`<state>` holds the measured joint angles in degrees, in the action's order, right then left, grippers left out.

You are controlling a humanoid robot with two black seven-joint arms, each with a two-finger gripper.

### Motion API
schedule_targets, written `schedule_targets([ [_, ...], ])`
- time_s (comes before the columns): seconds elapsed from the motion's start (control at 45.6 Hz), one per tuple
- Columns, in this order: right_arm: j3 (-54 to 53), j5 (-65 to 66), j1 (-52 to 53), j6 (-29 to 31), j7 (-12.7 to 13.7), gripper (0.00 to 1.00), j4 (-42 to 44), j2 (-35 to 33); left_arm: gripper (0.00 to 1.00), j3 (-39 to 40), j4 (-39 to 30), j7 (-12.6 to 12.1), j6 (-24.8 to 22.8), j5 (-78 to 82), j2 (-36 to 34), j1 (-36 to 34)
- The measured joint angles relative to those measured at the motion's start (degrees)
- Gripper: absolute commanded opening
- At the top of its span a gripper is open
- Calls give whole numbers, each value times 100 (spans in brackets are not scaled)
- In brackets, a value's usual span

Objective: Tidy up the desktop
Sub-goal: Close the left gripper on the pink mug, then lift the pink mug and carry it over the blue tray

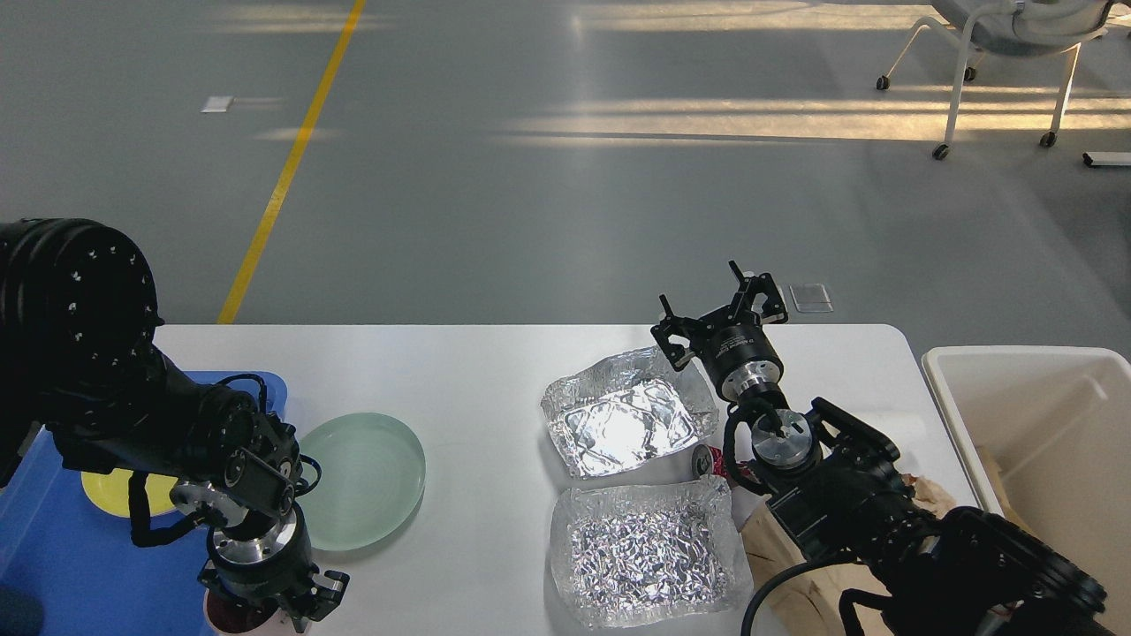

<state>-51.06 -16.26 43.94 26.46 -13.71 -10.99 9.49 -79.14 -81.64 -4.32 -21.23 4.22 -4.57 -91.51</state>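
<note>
The white desktop (477, 371) carries a pale green plate (367, 477), two crumpled foil trays (627, 420) (645, 552), a small drink can (705, 459) between them and a brown paper bag (786, 548). My left gripper (269, 605) points straight down onto a pink mug (228, 621) at the front edge and covers most of it. Its fingertips are hidden, so I cannot tell whether it grips the mug. My right gripper (720, 314) is open and empty, above the far corner of the rear foil tray.
A blue tray (53, 548) at the left holds a yellow plate (110, 495). A deep off-white bin (1034, 424) stands past the desktop's right edge. A chair on castors (998, 44) stands far back on the grey floor.
</note>
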Motion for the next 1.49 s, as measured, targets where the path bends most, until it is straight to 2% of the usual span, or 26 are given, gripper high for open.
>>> schedule_targets([
  [0.088, 0, 0, 0, 0, 0, 100, 0, 0, 0, -17, -22, -97, -6, 6, 0, 0],
  [0.219, 0, 0, 0, 0, 0, 100, 0, 0, 0, -4, -58, -419, -8, 7, 0, -15],
  [0.307, 0, 0, 0, 0, 0, 100, 0, 0, 0, 9, -64, -526, -10, 3, -1, -43],
  [0.635, 0, 0, 0, 0, 0, 100, 0, 0, 0, 139, -115, -563, -15, 14, -35, -166],
  [0.789, 0, 0, 0, 0, 0, 100, 0, 0, 0, 347, -248, -561, -105, 17, -80, -445],
  [0.855, 0, 0, 0, 0, 0, 100, 0, 0, 0, 436, -290, -549, -308, 17, -104, -675],
  [0.92, 0, 0, 0, 0, 0, 100, 0, 0, 0, 525, -321, -530, -710, 17, -170, -1023],
  [1.074, 0, 0, 0, 0, 0, 100, 0, 0, 0, 642, -337, -451, -2092, -4, -512, -2091],
  [1.205, 0, 1, 0, 0, 0, 100, 0, 0, 0, 642, -334, -439, -3074, -24, -733, -2918],
  [1.271, 0, 1, 0, 0, 0, 100, 0, 0, 0, 582, -325, -440, -3328, -29, -924, -3381],
  [1.49, 0, 1, 0, 0, 0, 100, 0, 0, 0, 377, -294, -466, -3376, 3, -1289, -3943],
])
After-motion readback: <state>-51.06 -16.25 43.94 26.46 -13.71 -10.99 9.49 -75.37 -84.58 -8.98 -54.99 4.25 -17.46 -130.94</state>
